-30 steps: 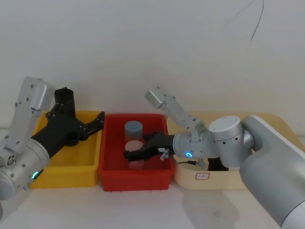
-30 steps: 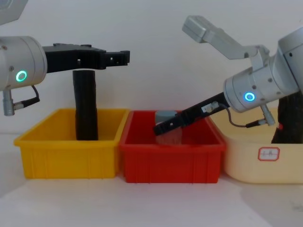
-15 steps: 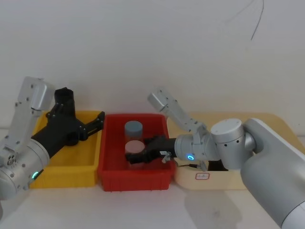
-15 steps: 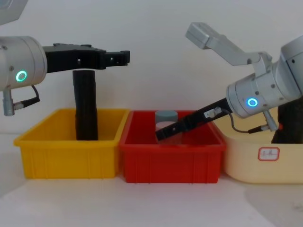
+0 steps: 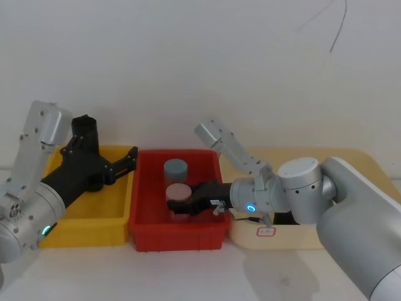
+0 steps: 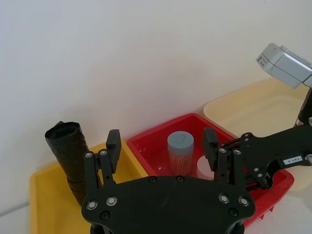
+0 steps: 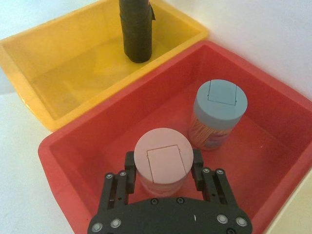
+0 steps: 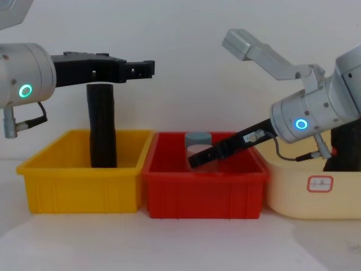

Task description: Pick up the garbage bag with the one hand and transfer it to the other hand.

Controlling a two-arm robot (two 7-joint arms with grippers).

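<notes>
Left of the red bin (image 8: 203,195), our left gripper (image 8: 144,69) hangs over the yellow bin (image 8: 84,192) by the slim roll (image 8: 101,124), fingers apart, probably parked to receive. The garbage bag (image 8: 343,144) stands in the cream bin (image 8: 293,192) right of the red one, untouched. Our right gripper (image 7: 162,165) reaches down into the red bin instead, fingers closed on the pink jar (image 5: 178,190), so we'd guess the bag pickup hasn't started.
</notes>
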